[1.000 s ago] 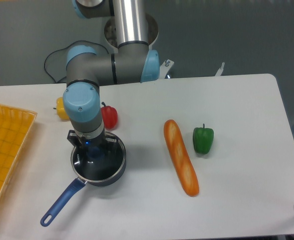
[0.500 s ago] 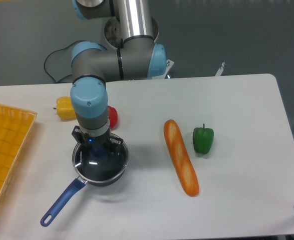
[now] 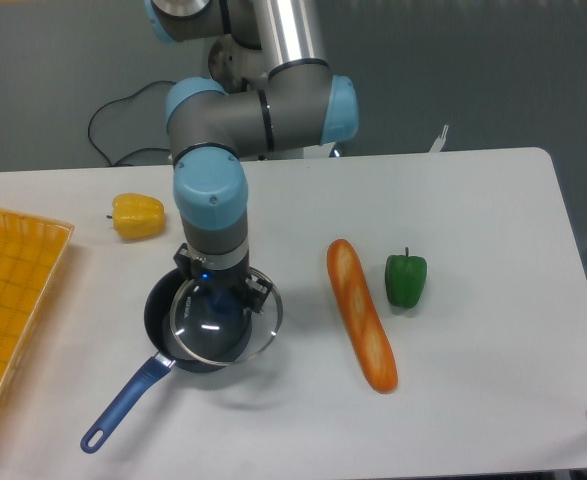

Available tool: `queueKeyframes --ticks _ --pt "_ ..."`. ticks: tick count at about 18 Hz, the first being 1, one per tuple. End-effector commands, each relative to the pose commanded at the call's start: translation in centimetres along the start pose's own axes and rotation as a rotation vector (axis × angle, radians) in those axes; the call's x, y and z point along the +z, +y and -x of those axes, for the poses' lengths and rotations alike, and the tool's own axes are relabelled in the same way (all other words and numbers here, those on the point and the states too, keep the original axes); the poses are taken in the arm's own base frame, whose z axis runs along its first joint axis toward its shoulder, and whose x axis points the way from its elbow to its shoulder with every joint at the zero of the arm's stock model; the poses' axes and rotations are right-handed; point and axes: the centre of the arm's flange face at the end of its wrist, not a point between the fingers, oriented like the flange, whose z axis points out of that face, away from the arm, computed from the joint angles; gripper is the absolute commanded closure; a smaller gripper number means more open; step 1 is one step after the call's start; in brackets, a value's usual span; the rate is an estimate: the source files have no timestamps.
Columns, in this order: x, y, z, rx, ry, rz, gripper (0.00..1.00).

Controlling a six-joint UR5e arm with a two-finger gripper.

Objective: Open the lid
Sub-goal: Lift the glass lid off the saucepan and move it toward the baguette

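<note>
You could not see the fingertips of the gripper well, because the grey and light-blue wrist stood right above them; it seemed to be pinching the blue knob of the lid, but the knob itself was mostly hidden. The lid was a round clear glass disc with a thin metal rim. It sat shifted to the right of the saucepan, so its right edge hung past the pan's wall and the left part of the dark pan interior was uncovered. Whether the lid touched the pan rim or was lifted off it, you could not tell from this view. The saucepan was dark blue, with a long blue handle pointing near and left, ending in a loop.

To the far left on the white desk lay a glossy yellow pepper. To the right of the pan lay a long orange baguette, and just beside it a green pepper. An orange mesh tray was cut off by the left edge.
</note>
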Motion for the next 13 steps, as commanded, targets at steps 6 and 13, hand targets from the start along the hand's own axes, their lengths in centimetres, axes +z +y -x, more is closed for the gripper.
queueKeyframes --ticks 6,13 --pt "0.0 1.9 2.4 0.069 -0.021 0.040 0.44" --pt "0.5 2.7 3.2 0.132 -0.048 0.105 0.44"
